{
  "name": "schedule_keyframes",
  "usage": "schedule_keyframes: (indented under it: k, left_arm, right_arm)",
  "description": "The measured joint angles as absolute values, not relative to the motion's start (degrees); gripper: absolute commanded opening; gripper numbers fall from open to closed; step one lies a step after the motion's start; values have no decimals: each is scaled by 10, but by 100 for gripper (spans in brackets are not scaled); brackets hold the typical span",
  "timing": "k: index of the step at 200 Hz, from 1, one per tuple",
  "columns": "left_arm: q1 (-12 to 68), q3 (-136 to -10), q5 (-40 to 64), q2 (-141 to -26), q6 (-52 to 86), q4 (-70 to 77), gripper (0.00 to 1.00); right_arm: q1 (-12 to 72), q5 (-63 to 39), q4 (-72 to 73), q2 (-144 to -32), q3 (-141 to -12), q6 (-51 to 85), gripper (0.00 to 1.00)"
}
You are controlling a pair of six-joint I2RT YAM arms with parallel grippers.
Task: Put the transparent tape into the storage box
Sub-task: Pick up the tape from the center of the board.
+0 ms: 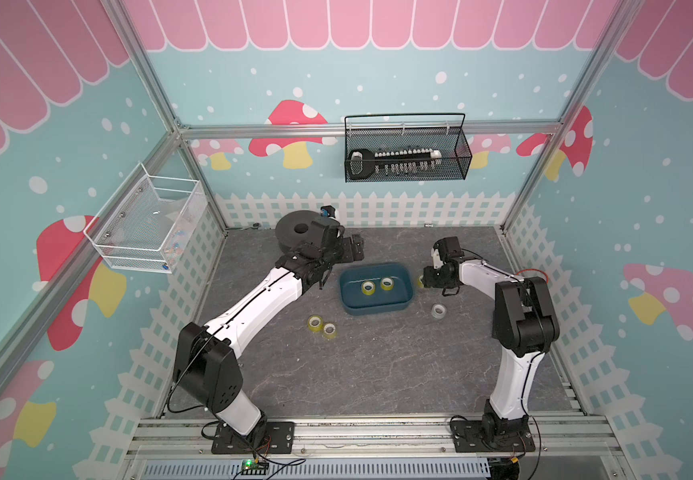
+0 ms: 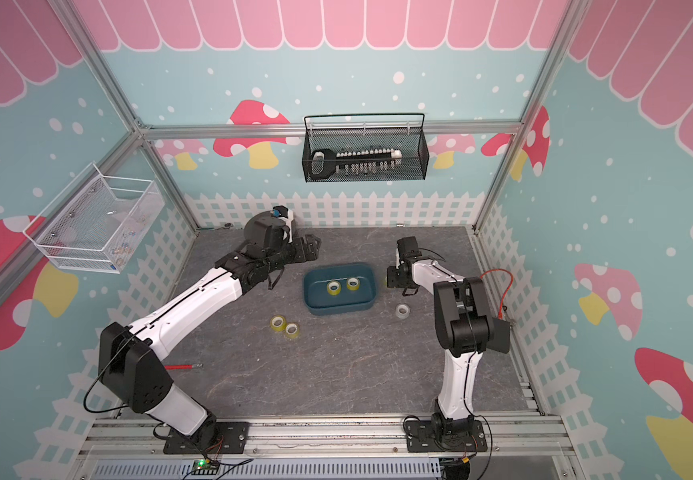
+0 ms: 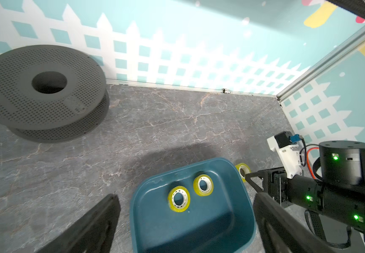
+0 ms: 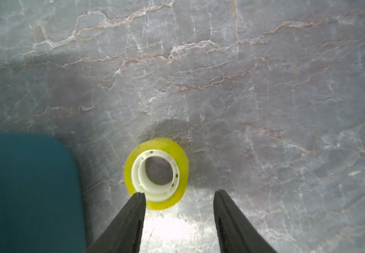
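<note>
Nearest the front edge of the bench (image 1: 378, 365), a pair of yellowish tape rolls (image 1: 322, 325) lies touching, well apart from either pincer and untouched. Slightly further back, towards the right edge, a paler grey-white roll (image 1: 438, 310) sits alone near the box's front right corner.

In the middle of the bench stands the storage box (image 1: 403, 305), with two tape rolls (image 1: 377, 286) lying flat on its floor, close together. So by my judgement the task is partly done: two rolls are in, and four seem left on the bench.

One of those four is the roll (image 4: 156, 173) just beside the box's right wall. The right pincer (image 4: 178, 198) hangs over it with jaws parted and nothing between them. In the right wrist view one fingertip (image 4: 139, 198) overlaps the roll's rim while the other stands clear to its side, so the roll is off-centre in the gap. Whether the tip touches it I cannot tell. This roll looks like the next pick.

Further back, over the bench behind the box's rear left corner, the left pincer (image 3: 183, 221) is spread wide and empty, the box below and between its fingers in the left wrist view. At the rear left corner lies a dark perforated spool (image 3: 42, 92).
</note>
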State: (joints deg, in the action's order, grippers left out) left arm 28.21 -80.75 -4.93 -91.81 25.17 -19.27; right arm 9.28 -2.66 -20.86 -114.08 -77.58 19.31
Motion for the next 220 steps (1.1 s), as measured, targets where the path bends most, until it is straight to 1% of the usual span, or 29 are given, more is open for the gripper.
schedule_keyframes:
  k: [24,57,103,116,150,164,181,220]
  left_arm:
    - [267,-766,-49,-899,260,-192,99]
    - [267,-743,-46,-896,267,-192,99]
    - [266,-728,-44,-896,269,-185,99]
    - [263,-722,-43,-896,269,-183,99]
    - [256,-707,-41,-895,270,-181,99]
    - [255,-702,-41,-894,271,-181,99]
    - [255,-698,-41,-893,273,-181,99]
    - [243,-675,-37,-876,281,-174,99]
  right_arm:
    - [87,-27,-200,-1148,-778,193,54]
    - [83,-28,-196,-1163,-791,193,53]
    - [82,-37,-184,-1183,-798,191,46]
    - [82,-39,-179,-1184,-798,191,40]
    - [82,-47,-172,-1185,-797,191,15]
    - [82,-50,-167,-1181,-795,193,10]
    - [82,-51,-161,-1175,-787,197,0]
    - [83,-48,-181,-1147,-768,197,0]
